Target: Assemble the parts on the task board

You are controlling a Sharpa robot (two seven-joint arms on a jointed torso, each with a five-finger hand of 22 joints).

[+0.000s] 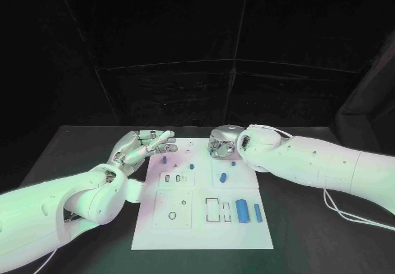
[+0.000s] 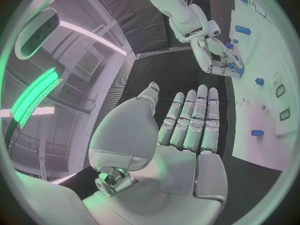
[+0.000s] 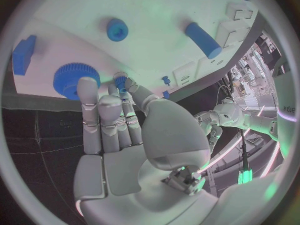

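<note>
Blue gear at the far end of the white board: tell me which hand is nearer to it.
Right. The right hand has its fingertips right beside the blue gear. The left hand hangs open off the white board, at its left edge.

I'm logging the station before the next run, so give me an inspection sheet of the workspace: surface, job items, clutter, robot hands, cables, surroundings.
Surface: black table, the white task board lying flat in its middle.
Job's things: small blue parts on the board, among them a large blue cylinder with a thinner blue rod beside it near the right edge, and a blue gear close to the right hand's fingertips.
Clutter: nothing seen.
Robot hands: left robot hand raised at the board's far left corner, fingers straight, holding nothing; right robot hand over the board's far edge, holding a small blue part.
Cables: white cable along the right arm.
Surroundings: black curtain behind the table.
</note>
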